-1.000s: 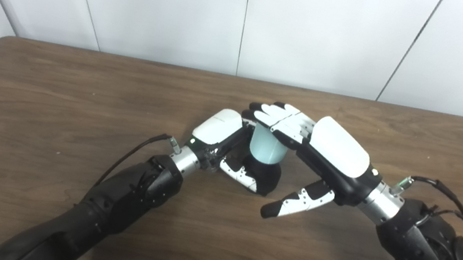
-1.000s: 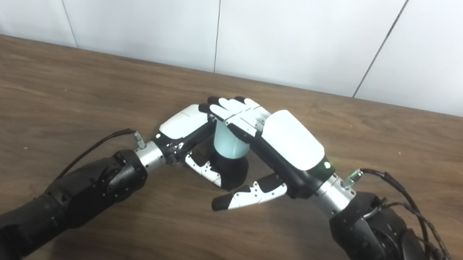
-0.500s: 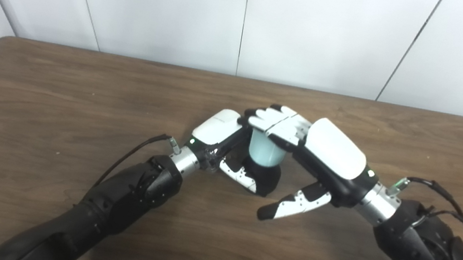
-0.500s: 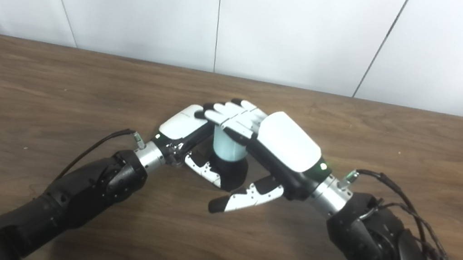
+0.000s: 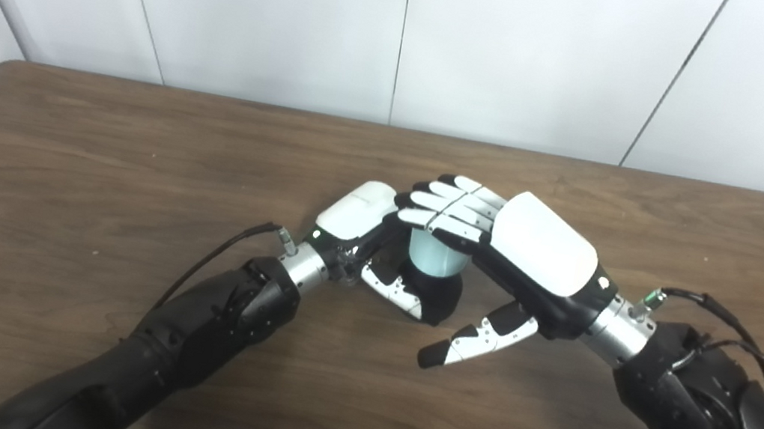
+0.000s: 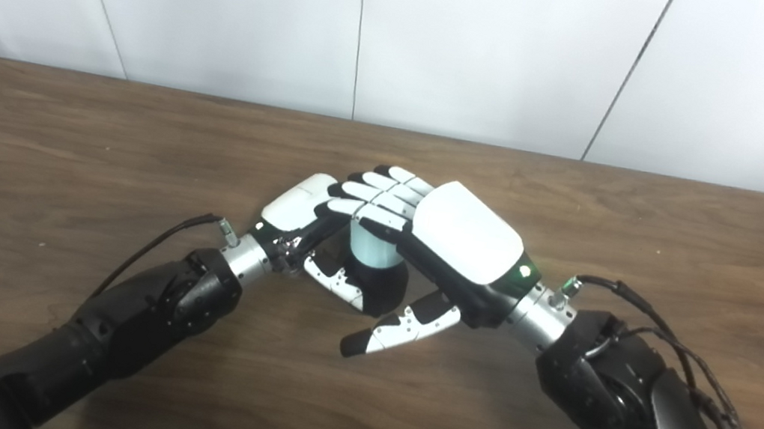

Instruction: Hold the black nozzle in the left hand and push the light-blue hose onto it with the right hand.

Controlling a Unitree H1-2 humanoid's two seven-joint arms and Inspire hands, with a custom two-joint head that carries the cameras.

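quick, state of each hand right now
left hand: shut on the black nozzle
right hand: open, fingers laid flat atop the light-blue hose

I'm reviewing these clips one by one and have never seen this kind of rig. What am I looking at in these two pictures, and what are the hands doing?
Both pictures show one scene, taken by two cameras set side by side on a humanoid robot's head, looking down at a brown wooden table. The dark arms entering from the bottom are the robot's own.

The left hand is closed around a black nozzle that stands on the table, with the thumb wrapped across its front. A short light-blue hose sits upright on top of the nozzle. The right hand lies flat over the hose's top end, its fingers straight and its thumb sticking out free below, which looks like pressing down rather than gripping. How far the hose is seated cannot be seen.
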